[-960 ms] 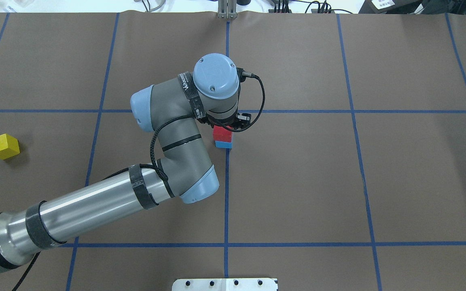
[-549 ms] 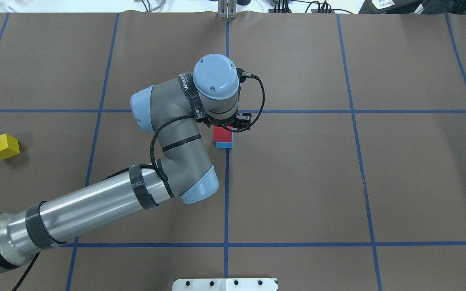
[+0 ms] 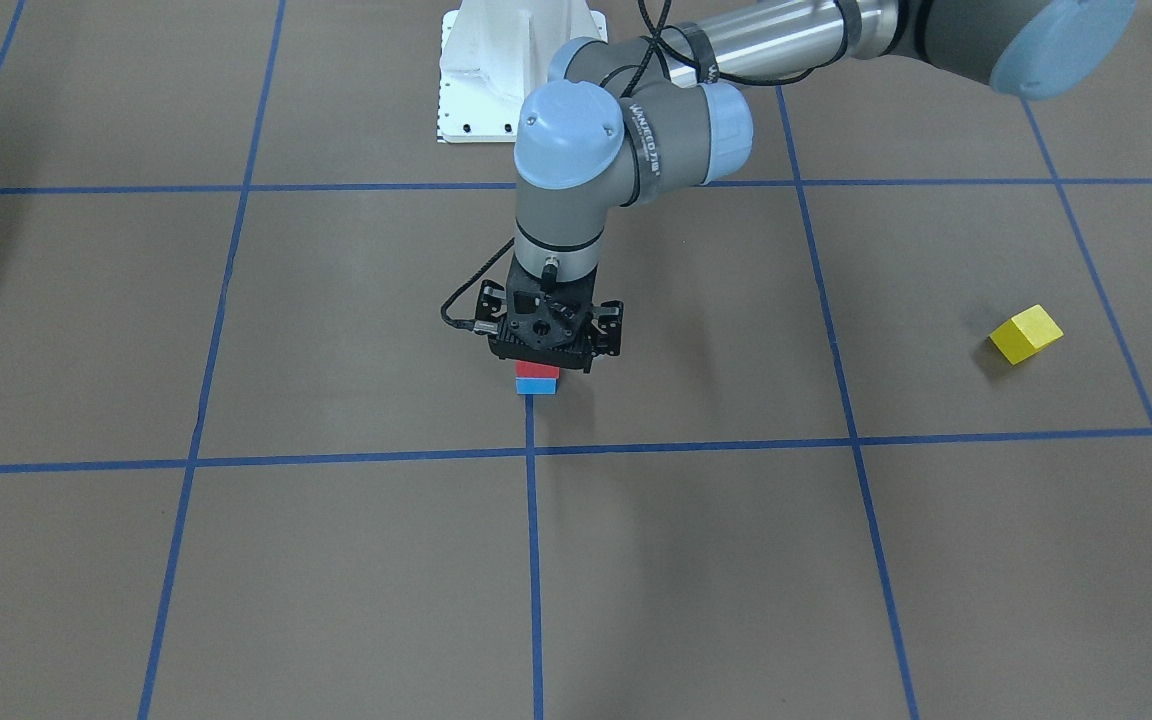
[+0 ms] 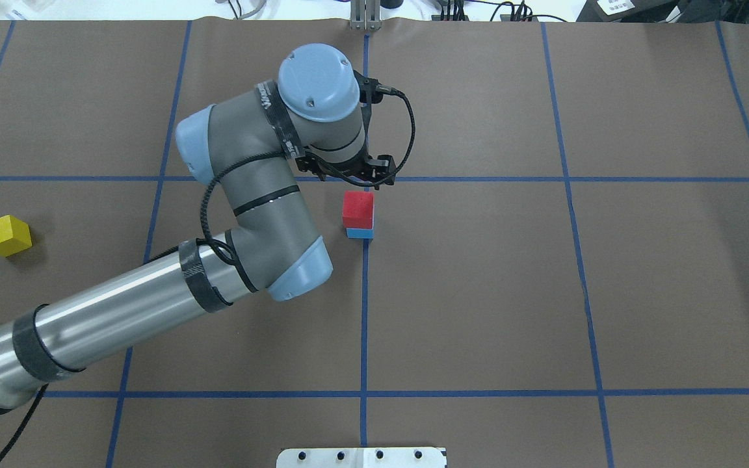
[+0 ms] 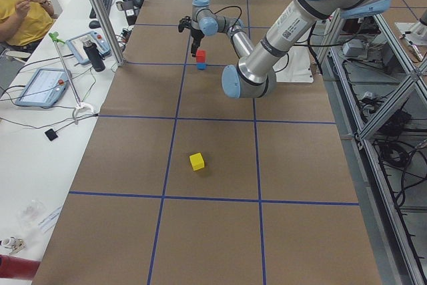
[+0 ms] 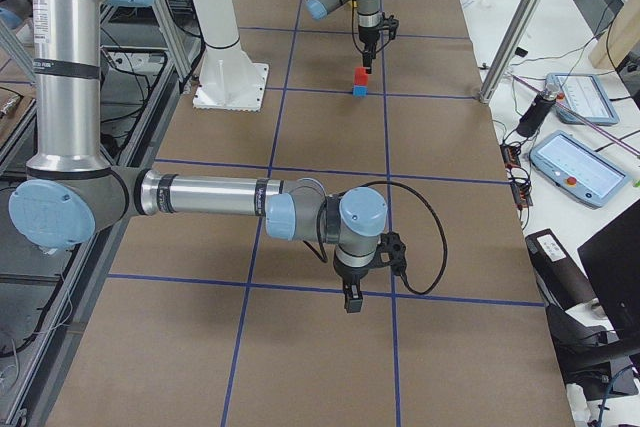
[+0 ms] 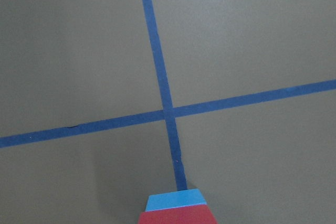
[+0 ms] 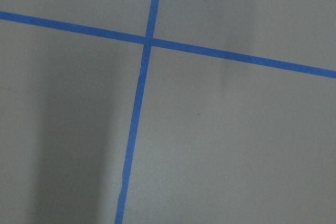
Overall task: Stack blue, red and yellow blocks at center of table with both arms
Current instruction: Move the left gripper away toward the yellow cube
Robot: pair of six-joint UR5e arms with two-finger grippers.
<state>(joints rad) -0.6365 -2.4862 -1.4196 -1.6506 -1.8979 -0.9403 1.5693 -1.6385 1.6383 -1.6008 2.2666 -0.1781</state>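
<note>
The red block [image 4: 357, 208] rests on the blue block [image 4: 359, 233] beside the table's centre grid crossing; the pair also shows in the front view as red block [image 3: 537, 371] on blue block [image 3: 537, 386]. My left gripper [image 4: 350, 180] hangs open just above the stack, holding nothing, apart from the red block. The left wrist view catches only the blue block [image 7: 175, 200] and red block [image 7: 177, 216] at its bottom edge. The yellow block [image 4: 5, 234] lies alone far out on my left. My right gripper [image 6: 348, 299] hovers over bare table in the right side view only; it is empty, but I cannot tell whether it is open.
The white pedestal base [image 3: 521, 70] stands at the robot's edge of the table [image 4: 608, 292]. Along the far side runs a white desk with tablets [image 6: 580, 167], and a seated person [image 5: 20, 5] is there.
The left gripper let go of the red block and rose almost straight up. The red block stays on the blue one. The yellow block has not moved.
</note>
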